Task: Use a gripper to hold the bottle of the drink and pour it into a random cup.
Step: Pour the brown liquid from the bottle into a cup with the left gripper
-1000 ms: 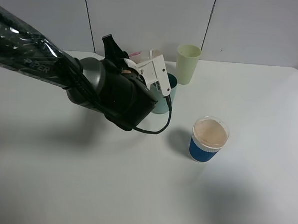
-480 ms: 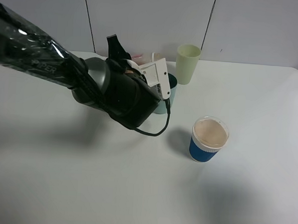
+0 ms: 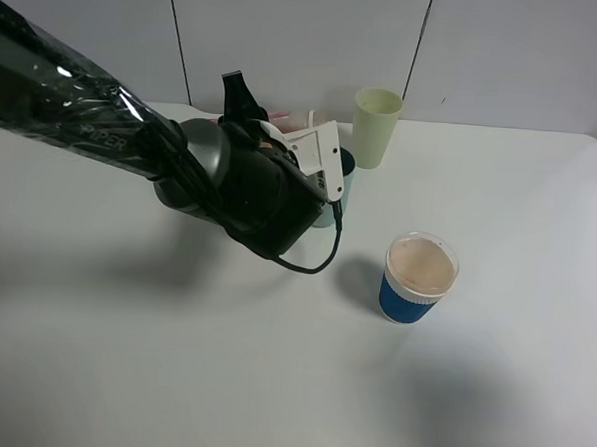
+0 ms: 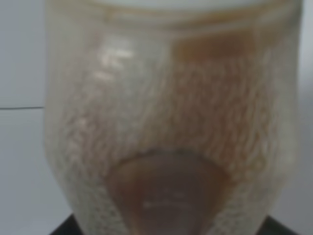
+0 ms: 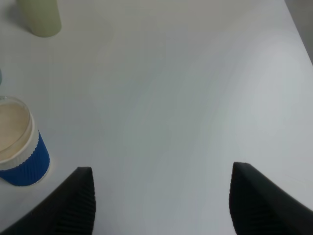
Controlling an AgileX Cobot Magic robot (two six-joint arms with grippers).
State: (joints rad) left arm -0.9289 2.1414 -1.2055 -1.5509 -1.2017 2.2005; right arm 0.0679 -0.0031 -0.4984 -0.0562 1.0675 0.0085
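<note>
My left gripper (image 3: 260, 115) is shut on the bottle of the drink (image 3: 282, 116). It holds the bottle at the back of the table, just left of the teal cup (image 3: 345, 178) and above it. The arm and its white bracket hide most of the bottle and the cup's left side. The left wrist view is filled by the translucent bottle (image 4: 166, 122), with brownish liquid inside. My right gripper (image 5: 161, 210) hangs open over bare table with nothing between its fingers.
A blue-sleeved cup with a clear lid (image 3: 418, 278) stands right of centre on the table. A pale yellow-green tumbler (image 3: 376, 126) stands at the back, just right of the teal cup. A wall runs along the table's far edge.
The left arm has shifted slightly right and towards the back with the bottle, closer over the teal cup. The cups have not moved.
</note>
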